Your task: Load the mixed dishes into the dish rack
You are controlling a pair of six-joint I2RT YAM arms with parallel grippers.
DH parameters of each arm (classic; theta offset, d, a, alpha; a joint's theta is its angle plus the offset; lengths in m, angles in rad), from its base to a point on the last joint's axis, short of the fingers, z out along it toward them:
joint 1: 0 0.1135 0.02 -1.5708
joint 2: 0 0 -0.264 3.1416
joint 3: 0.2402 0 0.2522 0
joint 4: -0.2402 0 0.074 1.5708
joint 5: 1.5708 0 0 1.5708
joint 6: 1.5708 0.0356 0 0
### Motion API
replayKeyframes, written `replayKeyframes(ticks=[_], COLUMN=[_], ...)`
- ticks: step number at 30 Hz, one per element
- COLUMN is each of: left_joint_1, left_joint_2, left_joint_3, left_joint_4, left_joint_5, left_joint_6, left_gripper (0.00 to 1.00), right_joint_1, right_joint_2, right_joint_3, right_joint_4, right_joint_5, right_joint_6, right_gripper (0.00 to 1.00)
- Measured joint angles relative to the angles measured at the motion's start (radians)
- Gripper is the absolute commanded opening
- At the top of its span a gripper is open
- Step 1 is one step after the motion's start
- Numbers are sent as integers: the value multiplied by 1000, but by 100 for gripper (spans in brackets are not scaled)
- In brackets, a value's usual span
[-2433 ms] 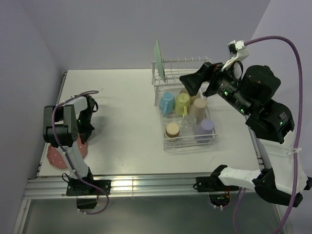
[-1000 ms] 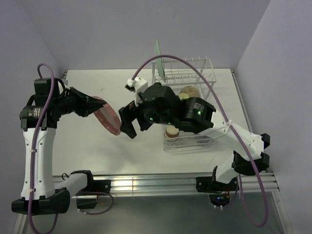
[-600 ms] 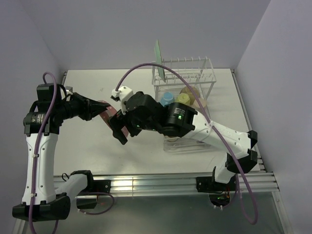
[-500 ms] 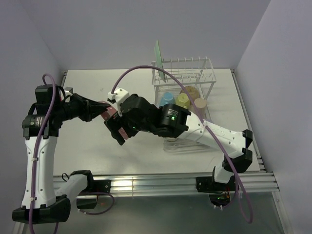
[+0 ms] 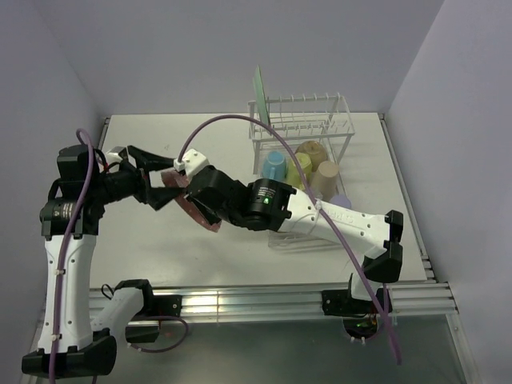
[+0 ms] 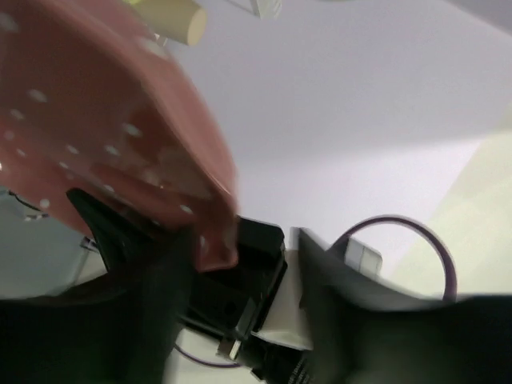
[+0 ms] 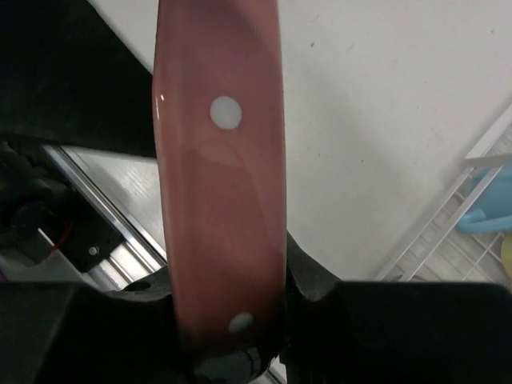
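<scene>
The pink dotted plate (image 5: 190,206) hangs edge-up above the table's left-middle. My right gripper (image 5: 202,210) is shut on its rim; in the right wrist view the plate (image 7: 220,176) runs edge-on between the pinching jaws (image 7: 232,340). My left gripper (image 5: 166,184) stands open around the plate's left rim, fingers spread above and below. In the left wrist view the plate (image 6: 104,136) fills the upper left, its lower edge between my parted jaws (image 6: 240,308). The white wire dish rack (image 5: 342,120) stands at the back right with the mint-green plate (image 5: 259,94) upright in its prongs.
In the rack's lower basket stand a blue cup (image 5: 274,166), a yellow cup (image 5: 299,168), a tan cup (image 5: 324,178) and a lavender cup (image 5: 340,202). My right arm stretches leftward across the front of the basket. The rack's corner (image 7: 480,160) shows at the right wrist view's edge.
My right arm swung left to the plate and its gripper closed on the rim. My left gripper, which was shut on the plate, has opened.
</scene>
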Motion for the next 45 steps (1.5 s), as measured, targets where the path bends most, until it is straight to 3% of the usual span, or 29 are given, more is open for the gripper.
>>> replayKeyframes(ticks=[1, 7, 10, 14, 16, 21, 27, 34, 38, 41, 45], left_joint_1=[-2, -2, 0, 3, 5, 5, 5, 5, 5, 5, 5], left_joint_2=[-12, -12, 108, 322, 336, 209, 180, 174, 152, 146, 145], left_joint_3=[-26, -49, 182, 664, 732, 488, 214, 127, 69, 26, -7], left_joint_4=[34, 109, -22, -194, -226, -274, -262, -248, -231, -217, -209], left_joint_5=[18, 44, -30, -213, -283, -342, -341, -343, -342, -342, -343], left_joint_6=[-11, -14, 105, 293, 354, 408, 434, 474, 495, 510, 524], left_gripper=[99, 99, 99, 99, 99, 99, 99, 99, 99, 99, 99], right_joint_1=[0, 2, 6, 7, 9, 12, 6, -146, -348, -519, -657], right_joint_2=[-2, -5, -33, -130, -174, -238, -349, -400, -377, -324, -224], right_joint_3=[-14, -47, -47, -28, 40, 262, 402, 347, 320, 317, 317], right_joint_4=[-1, -84, -113, -169, -225, -279, -237, 191, 275, 246, 186], right_joint_5=[2, 3, 20, 50, 66, 151, 413, 688, 616, 505, 345], right_joint_6=[3, 37, 56, 77, 83, 89, -56, -487, -539, -500, -423], right_gripper=[0, 0, 0, 0, 0, 0, 0, 0, 0, 0, 0])
